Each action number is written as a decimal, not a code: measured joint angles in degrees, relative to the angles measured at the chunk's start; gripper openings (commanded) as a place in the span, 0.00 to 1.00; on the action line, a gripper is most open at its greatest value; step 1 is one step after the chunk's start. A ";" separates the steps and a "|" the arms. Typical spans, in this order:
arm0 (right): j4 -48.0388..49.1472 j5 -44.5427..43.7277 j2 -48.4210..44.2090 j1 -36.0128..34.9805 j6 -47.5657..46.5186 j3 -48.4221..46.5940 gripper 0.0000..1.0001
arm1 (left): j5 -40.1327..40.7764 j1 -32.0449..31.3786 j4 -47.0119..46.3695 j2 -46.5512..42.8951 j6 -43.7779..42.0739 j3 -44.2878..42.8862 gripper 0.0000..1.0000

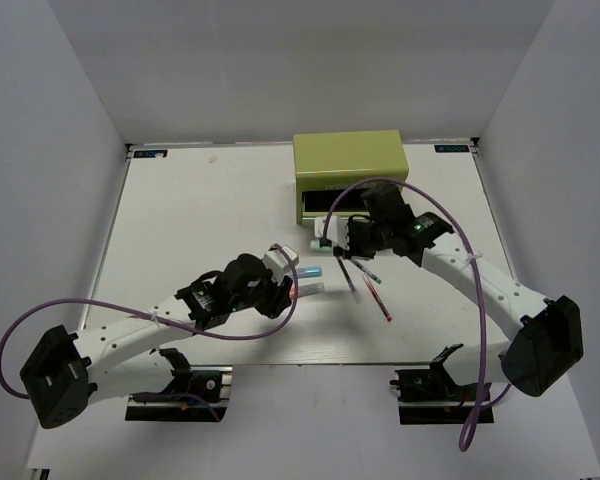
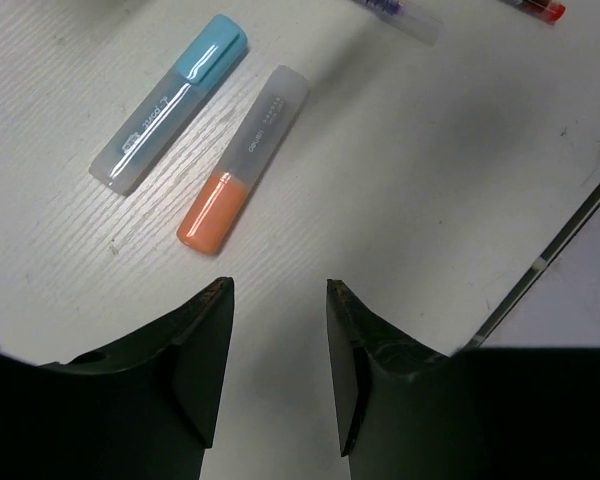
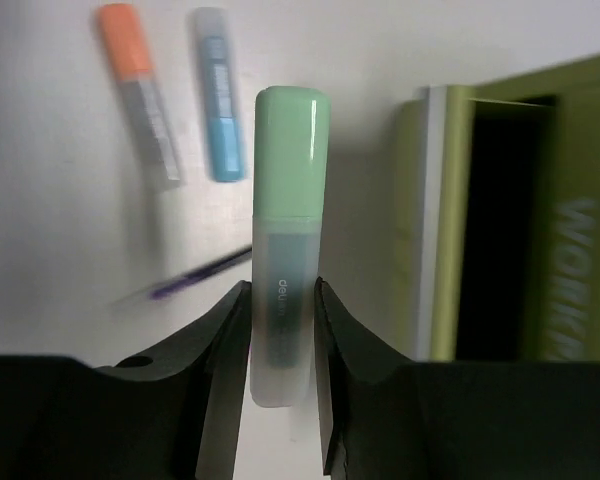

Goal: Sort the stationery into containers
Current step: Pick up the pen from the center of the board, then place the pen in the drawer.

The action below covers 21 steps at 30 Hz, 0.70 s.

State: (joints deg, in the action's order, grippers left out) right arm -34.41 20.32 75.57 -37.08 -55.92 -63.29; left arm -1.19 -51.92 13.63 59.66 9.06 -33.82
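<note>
Desk (image 1: 200,200): white with a faint wood-grain texture, nothing fancy.
Room: plain white walls (image 1: 310,60) on three sides of the desk.
Chest (image 1: 350,160): olive green, sitting at the far edge. There's a dark opening (image 3: 500,220) on its front.
Right jaws: clamped on the clear end of the mint green marker (image 3: 290,230) with the green cap pointing away. It's just in front of the chest's opening, toward the chest's left corner.
Left jaws: spread apart with nothing between them, over bare desk well in front of the chest.
Blue marker (image 2: 170,100) and orange marker (image 2: 242,160): lying side by side but not touching, in front of the chest. They're just past the left jaws.
Pens: the red pen (image 1: 378,297), purple pen (image 1: 346,275) and green-tipped pen lie flat in front of the chest, under the right arm.
Hard to make out: the right arm covers part of the chest front. The chest's pale lettering is cut off in the right wrist view, so I can't read it. The purple pen is just a blur there, and the purple and red pens get clipped at the top of the left wrist view. I can only pick out the green-tipped pen in the top view.
</note>
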 measured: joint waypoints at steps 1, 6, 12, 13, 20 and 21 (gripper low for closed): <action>0.96 -1.38 0.02 0.48 0.33 -1.49 0.16 | -0.31 0.00 -0.81 0.55 -0.50 0.31 0.52; 3.39 -7.48 2.84 2.86 1.46 -8.33 0.16 | -0.79 0.00 -4.22 2.91 -2.69 1.77 0.54; 5.46 -12.24 9.44 4.87 1.31 -14.49 0.24 | -0.70 0.00 -8.07 8.07 -5.05 1.73 0.55; 5.55 -12.90 10.58 5.20 1.16 -15.17 0.28 | -0.70 0.00 -8.22 9.46 -5.51 1.44 0.55; 5.73 -14.25 16.59 6.36 0.09 -17.70 0.54 | -0.72 0.26 -8.50 16.48 -7.56 -2.03 0.55; 5.77 -14.23 16.90 6.49 -0.02 -17.73 0.56 | -0.72 0.35 -8.39 17.03 -7.67 -2.71 0.55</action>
State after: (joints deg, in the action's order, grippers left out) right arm -28.64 6.09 92.47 -30.59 -55.94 -81.01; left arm -1.91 -51.57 5.23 76.69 1.39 -36.53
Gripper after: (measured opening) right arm 0.530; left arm 0.547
